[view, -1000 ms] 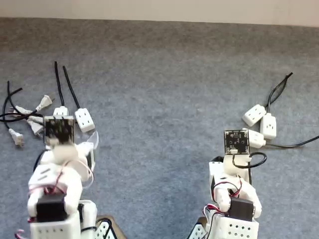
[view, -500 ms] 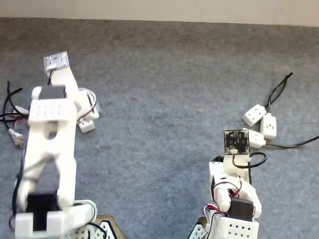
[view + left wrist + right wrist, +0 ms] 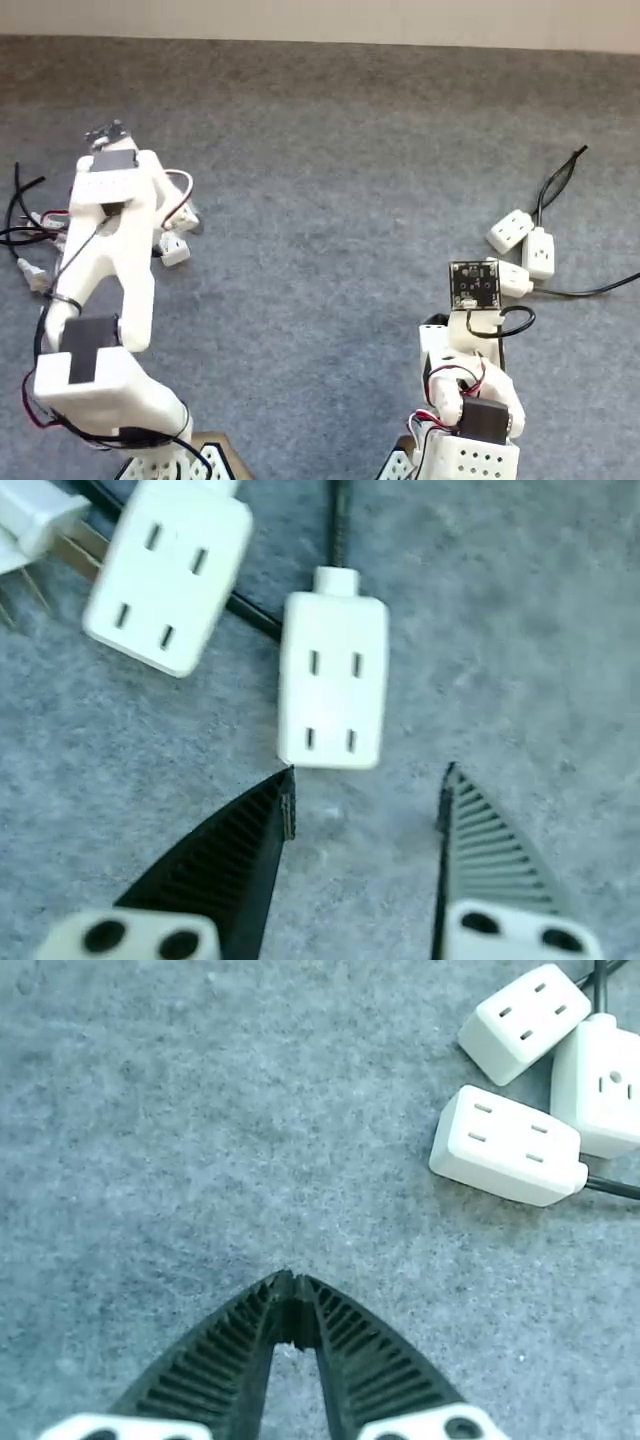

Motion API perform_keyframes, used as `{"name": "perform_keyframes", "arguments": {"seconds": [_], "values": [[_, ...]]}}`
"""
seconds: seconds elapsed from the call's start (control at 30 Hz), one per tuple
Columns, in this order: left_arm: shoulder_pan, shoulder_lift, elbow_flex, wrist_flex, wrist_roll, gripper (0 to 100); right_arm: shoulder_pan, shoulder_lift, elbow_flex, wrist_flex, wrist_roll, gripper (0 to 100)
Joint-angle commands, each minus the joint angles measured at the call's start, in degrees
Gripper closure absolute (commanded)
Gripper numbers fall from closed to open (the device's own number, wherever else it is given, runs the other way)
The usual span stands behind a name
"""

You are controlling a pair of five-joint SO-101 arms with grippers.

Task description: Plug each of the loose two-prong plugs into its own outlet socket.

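Lying loose at nine o'clock on the grey carpeted table [image 3: 330,150], the white two-prong plugs [image 3: 30,275] are unseated; no insertion is done. One white rectangular outlet socket [image 3: 333,680] sits just beyond the released, empty left gripper [image 3: 368,778]. At three o'clock, more white sockets [image 3: 510,230] lie near the clenched, empty right gripper [image 3: 293,1285].

Soft, even light lies over the grey mat [image 3: 330,150], probably from overhead, since the shadows are faint and short. In the left wrist view the outlet socket [image 3: 333,680] shows bright white, its face close to glare. A narrow soft shadow hugs the socket's end farthest from its cord [image 3: 338,520]. The mat around the socket is evenly lit.
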Motion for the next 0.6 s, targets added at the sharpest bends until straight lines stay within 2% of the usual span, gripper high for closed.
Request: {"name": "perform_keyframes", "arguments": {"seconds": [0.0,0.23,0.57], "values": [[-2.51,3.74,-4.62,0.53,-0.53,72,0.66,-0.57,8.4,0.22,-0.09,98.6],[0.57,11.65,-11.56,0.79,0.62,72,0.66,-0.57,8.4,0.22,-0.09,98.6],[-1.63,17.89,-15.78,0.7,2.2,72,0.66,-0.57,8.4,0.22,-0.09,98.6]]}}
